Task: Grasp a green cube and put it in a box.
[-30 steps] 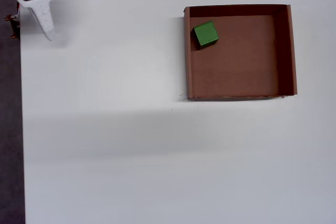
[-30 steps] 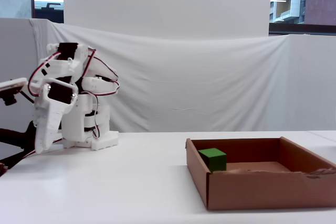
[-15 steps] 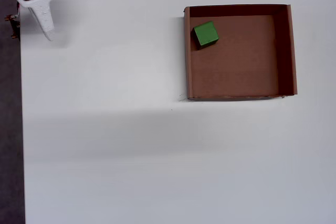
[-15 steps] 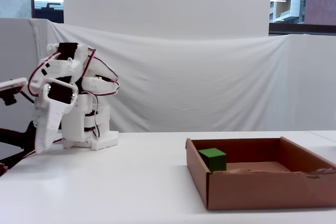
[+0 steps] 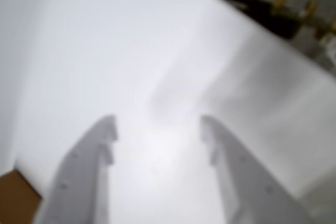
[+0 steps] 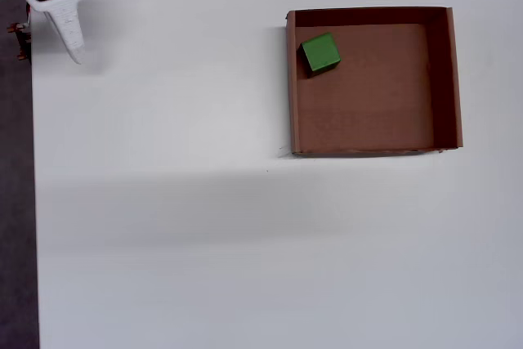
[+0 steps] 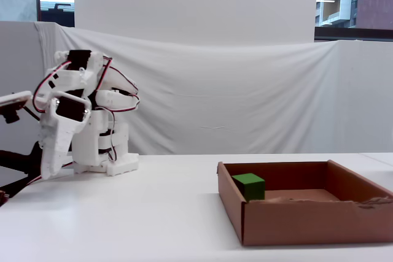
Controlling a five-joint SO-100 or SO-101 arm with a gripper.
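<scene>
The gripper [image 5: 157, 129] is seen in the wrist view with its 2 jaws spread apart and nothing held between them (only blurred white table [image 5: 131, 51] lies below). In the fixed view it hangs folded at the arm's base [image 7: 110, 161], at about 9 o'clock from the box [image 7: 307, 222], well apart. The green cube [image 6: 320, 52] is resting on the box [image 6: 292, 104] floor, in its 10 o'clock corner in the overhead view. No writing can be read.

White printed arm [image 7: 80, 121] with black servos and red wires
</scene>
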